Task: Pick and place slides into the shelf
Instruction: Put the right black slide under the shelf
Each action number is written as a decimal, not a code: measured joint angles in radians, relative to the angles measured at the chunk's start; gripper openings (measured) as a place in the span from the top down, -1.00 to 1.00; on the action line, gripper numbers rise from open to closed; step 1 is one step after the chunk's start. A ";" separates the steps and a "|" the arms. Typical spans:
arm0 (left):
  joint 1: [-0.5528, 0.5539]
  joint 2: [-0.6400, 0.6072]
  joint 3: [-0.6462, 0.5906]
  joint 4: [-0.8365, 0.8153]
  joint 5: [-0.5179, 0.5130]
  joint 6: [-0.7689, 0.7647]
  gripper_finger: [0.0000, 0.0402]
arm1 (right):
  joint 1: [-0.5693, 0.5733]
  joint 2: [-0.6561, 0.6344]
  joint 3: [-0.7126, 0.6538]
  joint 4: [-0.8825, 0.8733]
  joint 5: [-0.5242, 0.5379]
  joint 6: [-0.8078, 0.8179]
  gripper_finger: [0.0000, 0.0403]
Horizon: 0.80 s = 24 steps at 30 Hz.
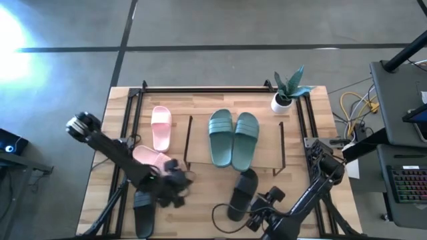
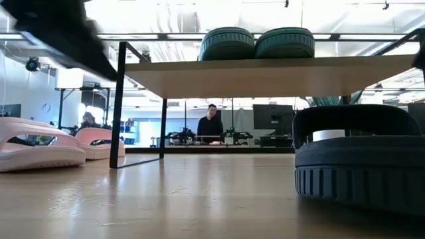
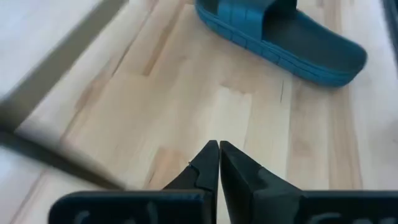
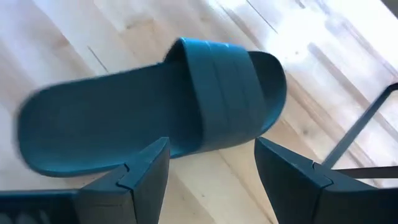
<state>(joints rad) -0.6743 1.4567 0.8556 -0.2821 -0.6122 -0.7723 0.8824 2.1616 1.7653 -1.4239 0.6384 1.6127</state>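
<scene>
Right gripper [image 4: 211,171], jaws wide, hovers at the near black slide [image 1: 241,193] on the table [image 1: 200,213]. Left gripper [image 3: 218,155], jaws pinched together and empty, sits near left. Slide judged light, rubbery, flexible; strap looks the best hold. Farther: two teal slides [image 1: 233,138] on the shelf [image 1: 267,160].

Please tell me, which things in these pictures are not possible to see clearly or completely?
- Black rubbery slide near the left gripper: in the high view, the left arm hides its upper part.
- Second pale pink slide: partly under that arm.
- Black slide ahead of the open right gripper: blurred in the right wrist view.
- Low wooden shelf: the low view cuts off its right end.
</scene>
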 joint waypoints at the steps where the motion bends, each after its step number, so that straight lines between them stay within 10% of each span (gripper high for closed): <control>1: -0.017 -0.042 -0.037 0.006 -0.018 -0.021 1.00 | -0.002 0.000 -0.011 0.004 -0.001 0.001 -0.12; 11: -0.080 -0.307 -0.215 0.010 -0.131 -0.052 1.00 | -0.031 0.000 -0.091 0.174 -0.017 -0.039 -0.12; 24: -0.080 -0.332 -0.228 -0.008 -0.127 -0.027 1.00 | -0.101 -0.001 -0.163 0.179 -0.014 -0.047 0.03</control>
<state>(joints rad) -0.7547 1.1248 0.6277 -0.2901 -0.7395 -0.7989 0.7811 2.1605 1.6024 -1.2449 0.6249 1.5659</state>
